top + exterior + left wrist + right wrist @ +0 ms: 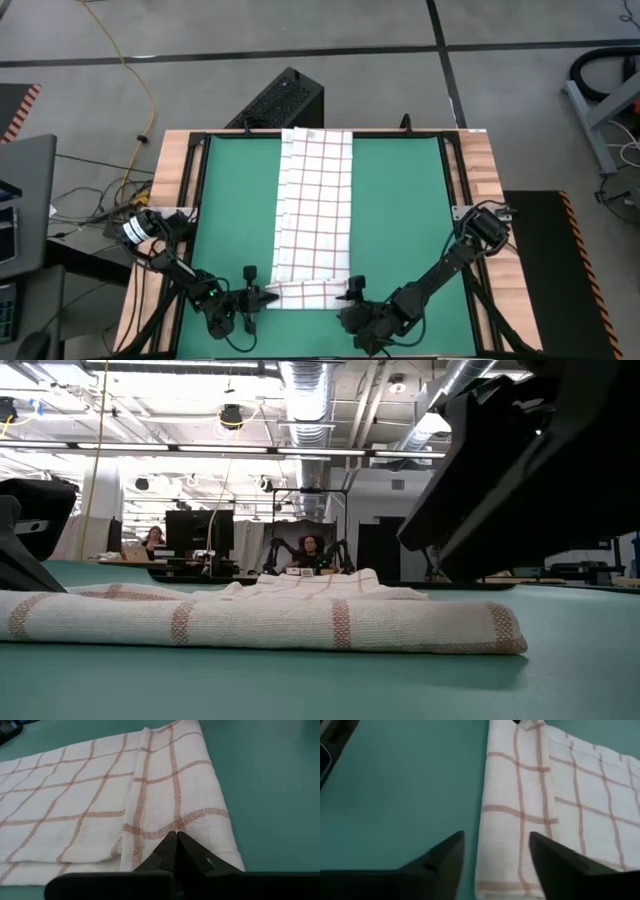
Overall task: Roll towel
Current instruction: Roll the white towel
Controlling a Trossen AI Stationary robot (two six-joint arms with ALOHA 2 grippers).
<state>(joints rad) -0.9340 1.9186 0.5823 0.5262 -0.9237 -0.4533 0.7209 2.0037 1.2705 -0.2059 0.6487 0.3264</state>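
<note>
One checked towel (314, 215) lies long on the green mat (400, 220), near end folded over; left end effector (262, 297) pressed together at its corner, right end effector (354, 292) spread alongside.

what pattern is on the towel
White with a grid of thin red-brown lines on the towel; clearest in the left wrist view.

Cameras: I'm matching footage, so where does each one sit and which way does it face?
High: overhead, straight down; both arms, towel on green mat.
Low: table height, looking level across the folded end; one dark arm overhead.
Left wrist: behind the shut left gripper at the fold.
Right wrist: behind the open right gripper.
All four share the towel.
</note>
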